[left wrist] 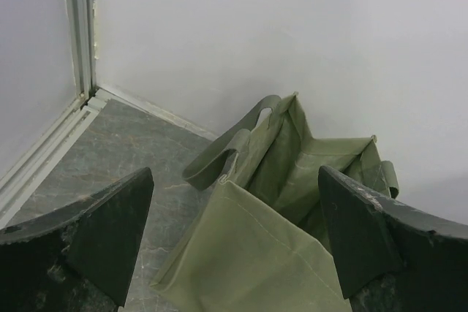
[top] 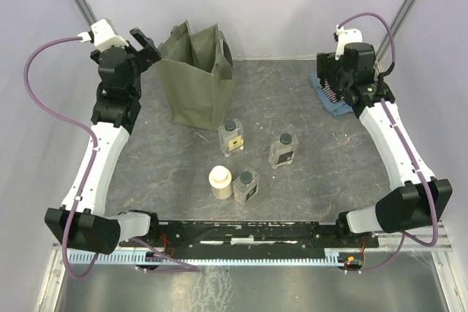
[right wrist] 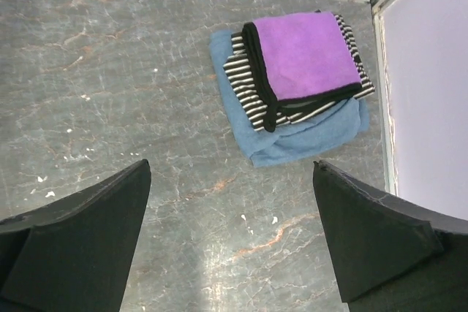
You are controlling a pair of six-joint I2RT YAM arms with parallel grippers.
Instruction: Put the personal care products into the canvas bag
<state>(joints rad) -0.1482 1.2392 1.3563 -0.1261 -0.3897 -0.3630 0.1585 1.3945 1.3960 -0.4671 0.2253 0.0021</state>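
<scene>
Altogether three bottles (top: pixel 231 137) (top: pixel 284 150) (top: pixel 246 186), one jar (top: pixel 220 182), one canvas bag (top: pixel 196 89); left gripper (left wrist: pixel 234 180), right gripper (right wrist: pixel 230 171), jaws released.

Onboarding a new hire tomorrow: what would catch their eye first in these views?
The olive canvas bag stands open at the far left, with the left jaws open just beside it. At the centre sit three clear bottles and a cream jar, none yet in the bag. In the far right corner lies a cloth stack with a bright purple top.
</scene>
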